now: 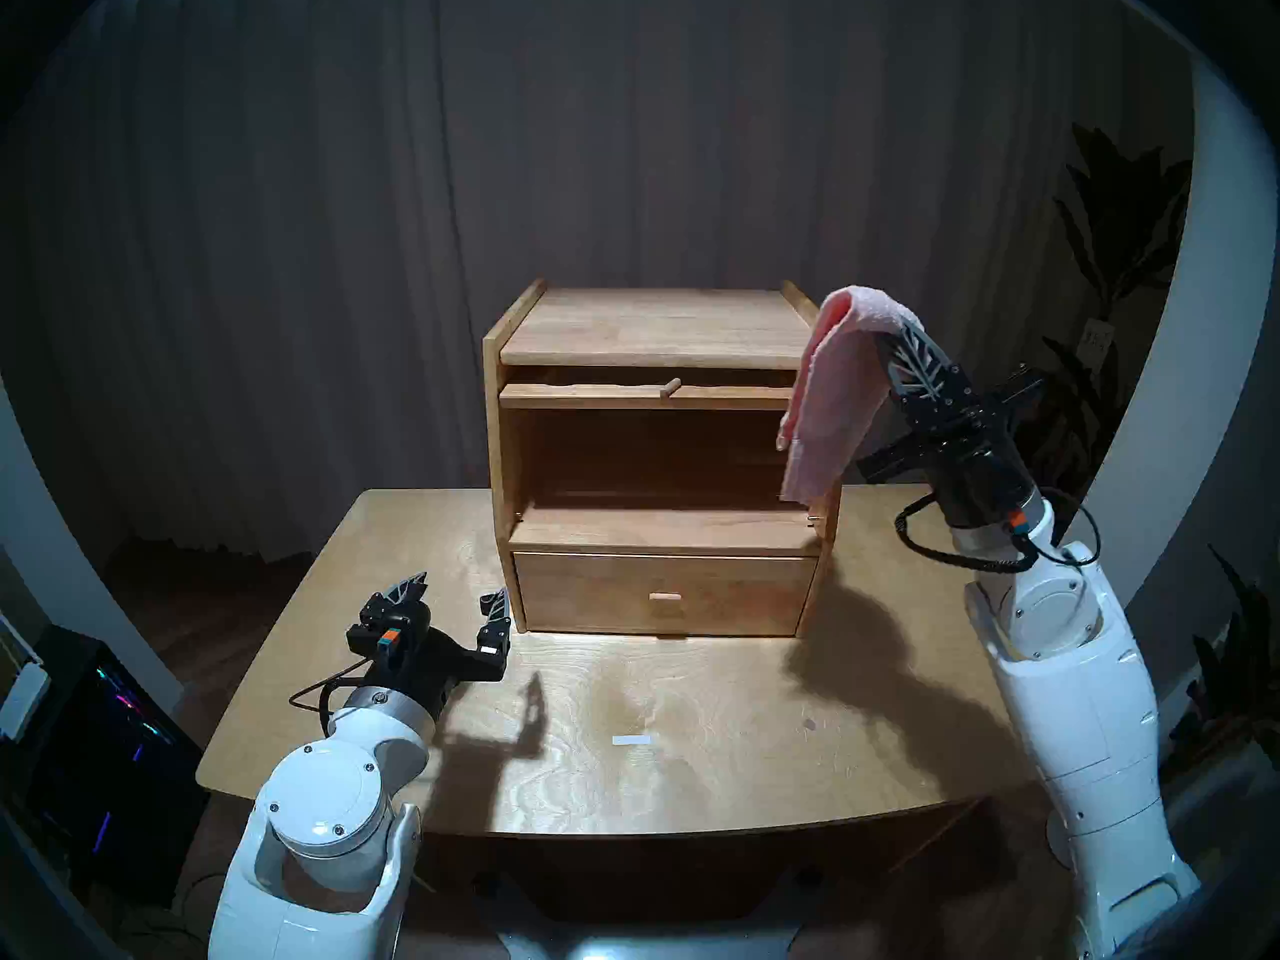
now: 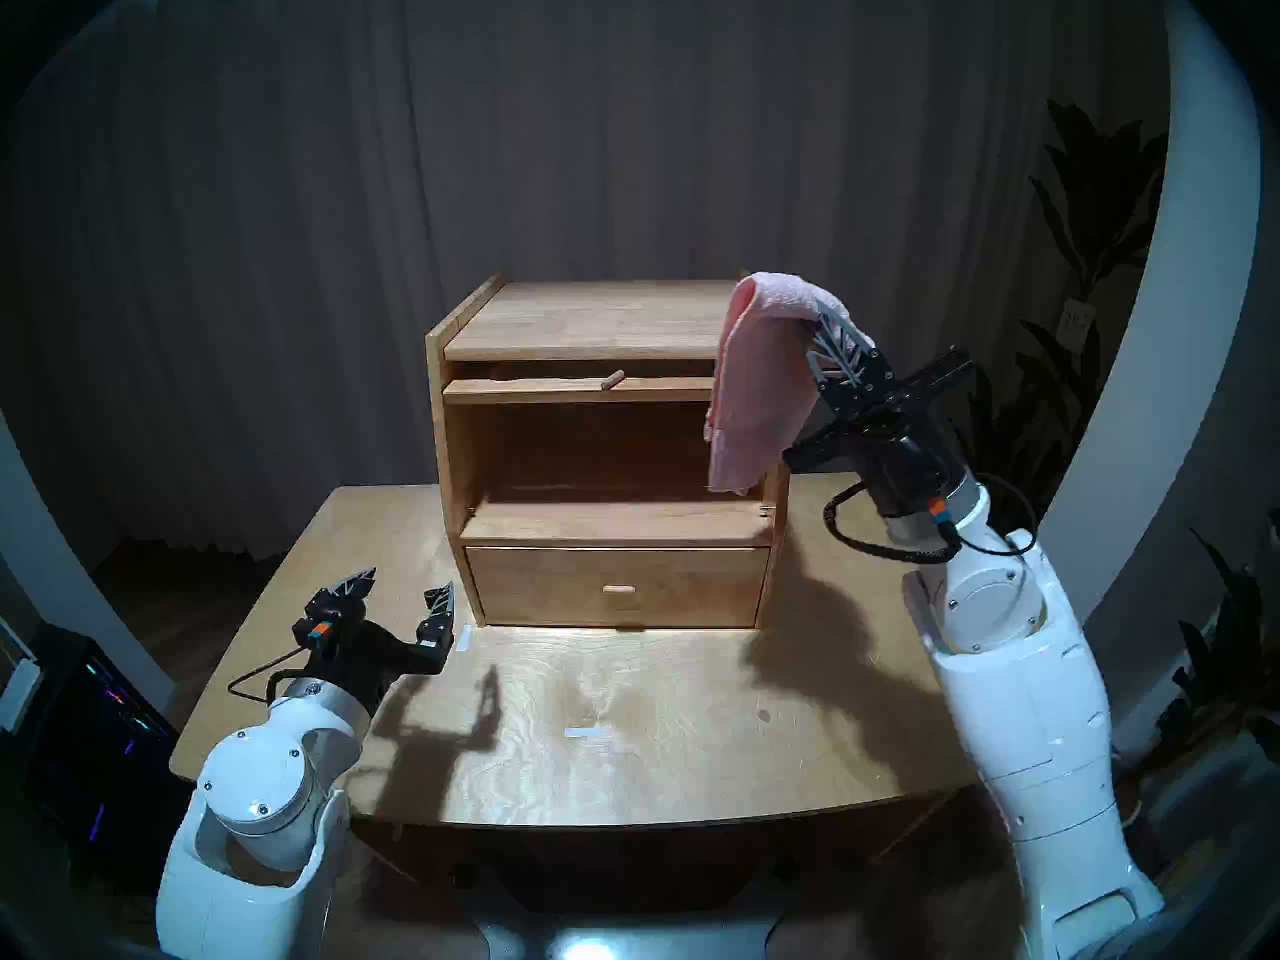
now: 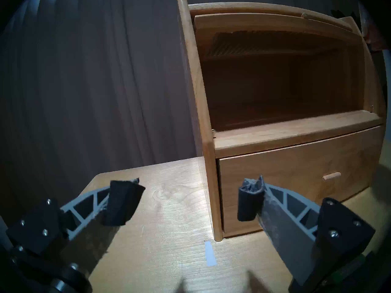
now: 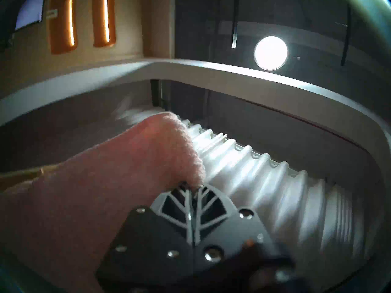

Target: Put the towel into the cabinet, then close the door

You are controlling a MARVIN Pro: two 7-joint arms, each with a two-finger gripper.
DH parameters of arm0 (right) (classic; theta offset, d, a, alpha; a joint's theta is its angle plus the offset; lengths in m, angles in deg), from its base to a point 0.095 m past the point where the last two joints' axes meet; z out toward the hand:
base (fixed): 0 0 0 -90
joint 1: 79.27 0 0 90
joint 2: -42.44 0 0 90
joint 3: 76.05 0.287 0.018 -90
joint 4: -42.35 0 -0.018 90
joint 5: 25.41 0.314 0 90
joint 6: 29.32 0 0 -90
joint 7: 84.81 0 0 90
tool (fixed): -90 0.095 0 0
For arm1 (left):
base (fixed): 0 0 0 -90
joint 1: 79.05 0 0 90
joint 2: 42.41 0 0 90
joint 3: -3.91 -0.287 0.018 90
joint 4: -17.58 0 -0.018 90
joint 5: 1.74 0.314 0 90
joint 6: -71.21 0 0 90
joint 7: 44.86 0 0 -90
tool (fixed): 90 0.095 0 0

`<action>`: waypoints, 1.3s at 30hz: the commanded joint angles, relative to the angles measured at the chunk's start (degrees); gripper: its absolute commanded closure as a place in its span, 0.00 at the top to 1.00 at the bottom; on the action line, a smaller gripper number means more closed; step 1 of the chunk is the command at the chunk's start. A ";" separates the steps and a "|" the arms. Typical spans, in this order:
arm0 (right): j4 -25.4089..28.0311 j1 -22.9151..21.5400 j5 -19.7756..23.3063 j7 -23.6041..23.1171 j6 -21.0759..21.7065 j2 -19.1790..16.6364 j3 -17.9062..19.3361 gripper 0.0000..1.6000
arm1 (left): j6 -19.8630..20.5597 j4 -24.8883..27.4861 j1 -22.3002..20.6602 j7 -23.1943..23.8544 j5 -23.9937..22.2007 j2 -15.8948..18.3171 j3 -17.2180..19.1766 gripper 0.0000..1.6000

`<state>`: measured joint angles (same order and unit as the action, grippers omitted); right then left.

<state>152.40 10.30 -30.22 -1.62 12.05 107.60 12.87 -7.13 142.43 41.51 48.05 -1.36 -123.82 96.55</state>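
While standing toward the far side of the table (image 1: 727, 744), showing as a light wooden cabinet (image 1: 665, 328) with its upper compartment lying open and bare inside; carrying the door (image 1: 644, 394) swung up flat just under the top board, with the small peg knob (image 1: 670, 386) poking toward the near side; keeping the drawer (image 1: 665, 595) beneath pushed in flush.

Gripping a pink towel (image 1: 834, 397) in the right gripper (image 1: 900, 342), fingers clenched together on the cloth, raised at the cabinet's upper right corner; draping down from the pinch and hanging in front of the right edge of the open compartment, not inside it; showing in the right wrist view as the towel (image 4: 105, 191) bunching up from the closed fingertips of the right gripper (image 4: 193, 188).

Hovering low over the near left part of the table, just left of the drawer front, with the left gripper (image 1: 457, 595) spread wide and grasping nothing; showing in the left wrist view both black pads (image 3: 121, 201) well apart, with bare tabletop between; lying on the table near the cabinet's near left corner, a small strip of pale tape (image 3: 210, 253).
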 commanded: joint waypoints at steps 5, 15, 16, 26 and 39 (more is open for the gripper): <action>9.82 5.80 8.71 2.75 0.58 4.48 -8.30 0.00 | -0.32 1.10 -0.56 -0.02 -0.03 -0.01 -0.01 1.00; 16.67 13.83 15.77 7.06 9.12 5.88 -13.29 0.00 | -0.35 1.25 -0.62 -0.02 -0.05 -0.01 -0.01 1.00; 16.65 14.42 16.08 7.55 10.18 5.83 -13.27 0.00 | -0.35 1.28 -0.62 -0.02 -0.05 -0.01 -0.01 1.00; 15.76 14.09 16.76 13.23 21.26 4.79 -10.48 0.00 | -0.38 1.67 -0.52 -0.05 -0.08 -0.05 0.00 1.00; 10.34 6.92 16.75 14.14 36.39 4.26 -15.47 0.00 | -0.36 1.87 -0.41 -0.06 -0.09 -0.06 0.01 1.00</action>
<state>164.69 21.86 -14.08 12.33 42.45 111.40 0.23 -7.15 142.74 41.30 48.08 -1.38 -123.78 96.52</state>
